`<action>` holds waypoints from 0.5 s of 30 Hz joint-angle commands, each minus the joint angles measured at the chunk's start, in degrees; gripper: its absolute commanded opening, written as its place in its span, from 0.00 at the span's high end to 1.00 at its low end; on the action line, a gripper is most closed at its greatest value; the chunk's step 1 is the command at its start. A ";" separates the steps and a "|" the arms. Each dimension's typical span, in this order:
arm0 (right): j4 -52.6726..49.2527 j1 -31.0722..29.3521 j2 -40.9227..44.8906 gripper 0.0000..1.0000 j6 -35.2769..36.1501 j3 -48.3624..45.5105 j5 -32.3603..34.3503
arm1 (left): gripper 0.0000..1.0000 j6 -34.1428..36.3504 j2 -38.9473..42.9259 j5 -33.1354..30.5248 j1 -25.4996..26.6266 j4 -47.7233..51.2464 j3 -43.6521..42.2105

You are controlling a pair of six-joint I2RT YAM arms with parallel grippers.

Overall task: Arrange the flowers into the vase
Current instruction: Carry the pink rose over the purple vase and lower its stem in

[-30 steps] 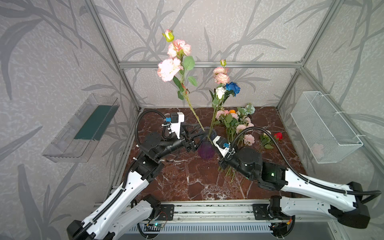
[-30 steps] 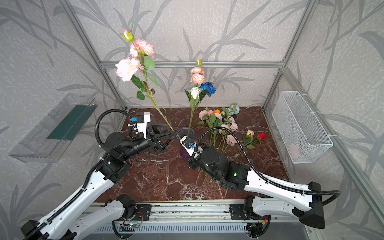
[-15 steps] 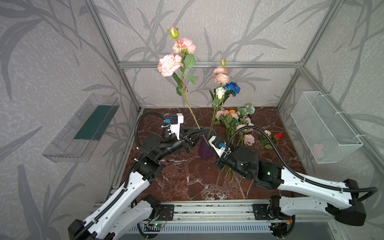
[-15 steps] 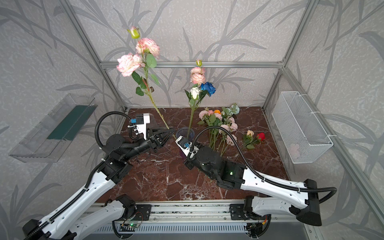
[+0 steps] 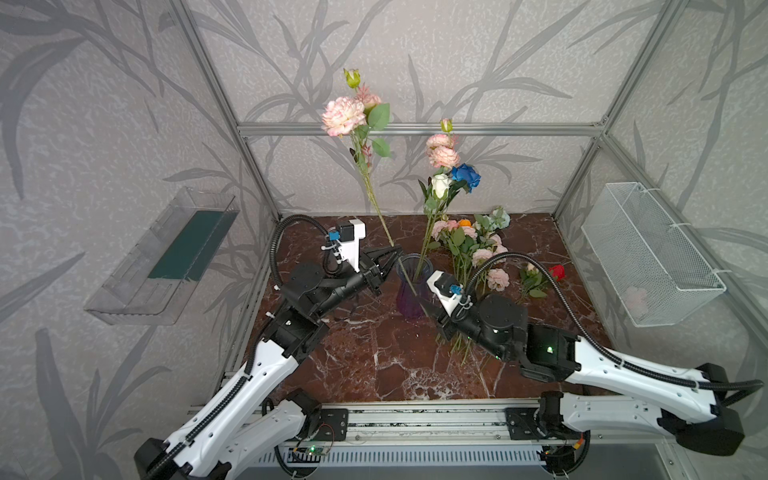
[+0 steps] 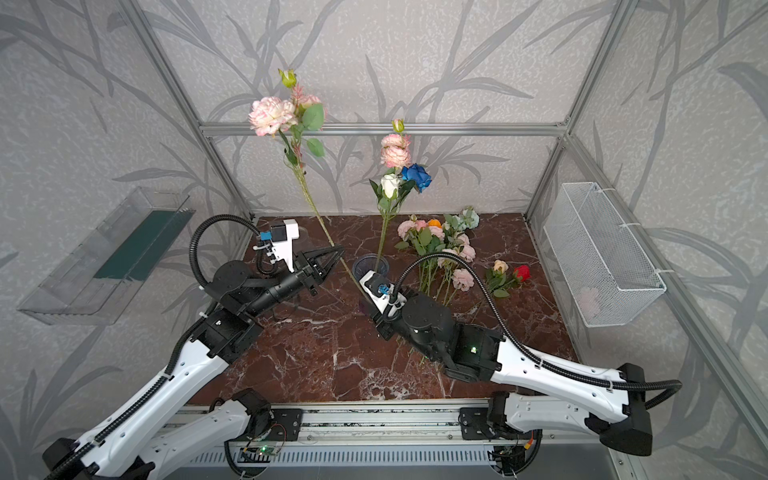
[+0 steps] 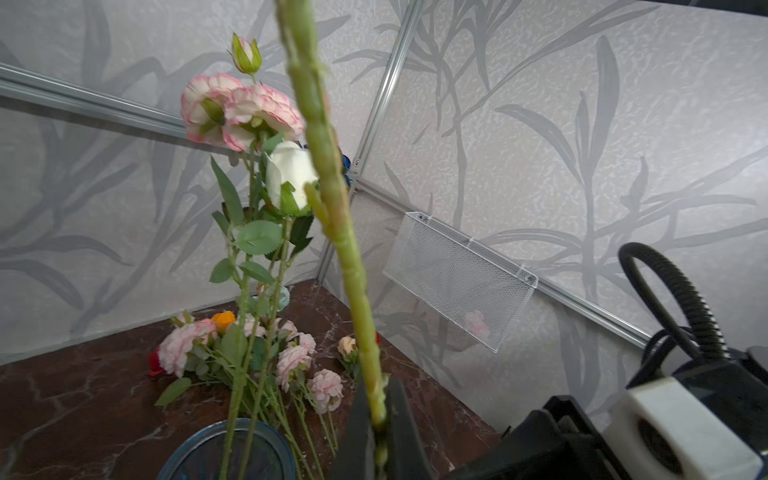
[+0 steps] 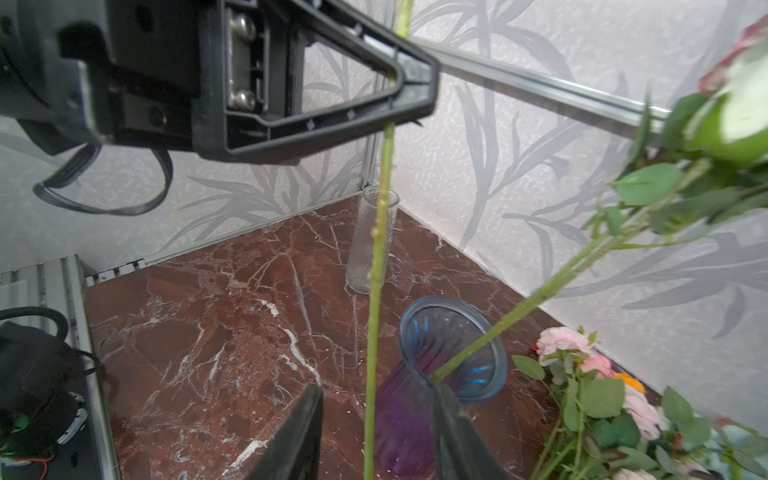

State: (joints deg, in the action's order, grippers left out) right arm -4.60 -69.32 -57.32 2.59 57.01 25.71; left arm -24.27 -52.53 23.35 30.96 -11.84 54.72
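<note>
Left gripper [image 5: 392, 250], jaws closed on the stem of a tall pink flower [image 5: 343, 117], whose frilly heads stand high above the table [image 5: 365, 365]; the left wrist view shows the stem pinched between the fingers [image 7: 405, 432]. Below the grip, the stem runs down just beside the vase [image 5: 409, 297], outside its rim. Centre: purple vase with blue rim, upright, holding a white rose [image 5: 439, 185], a blue rose [image 5: 466, 175] and a pink spray [image 5: 442, 153]. Right gripper [image 8: 378, 392], jaws parted, one on each side of the held stem's lower part, neither visibly pressing it. Right of the vase: loose flowers [image 5: 469, 249] lying on the marble, a red rose [image 5: 557, 272] farthest out; wire basket [image 5: 648, 253] on the wall
</note>
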 commanded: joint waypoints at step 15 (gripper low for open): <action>-5.40 8.57 20.47 0.50 -7.47 -9.08 11.69 | 1.00 14.76 -14.68 -11.97 -0.11 10.08 20.63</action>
State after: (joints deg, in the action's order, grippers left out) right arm -8.43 -61.17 -38.15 -3.40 49.04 35.44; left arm -11.25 -66.28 12.69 30.96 -3.31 75.26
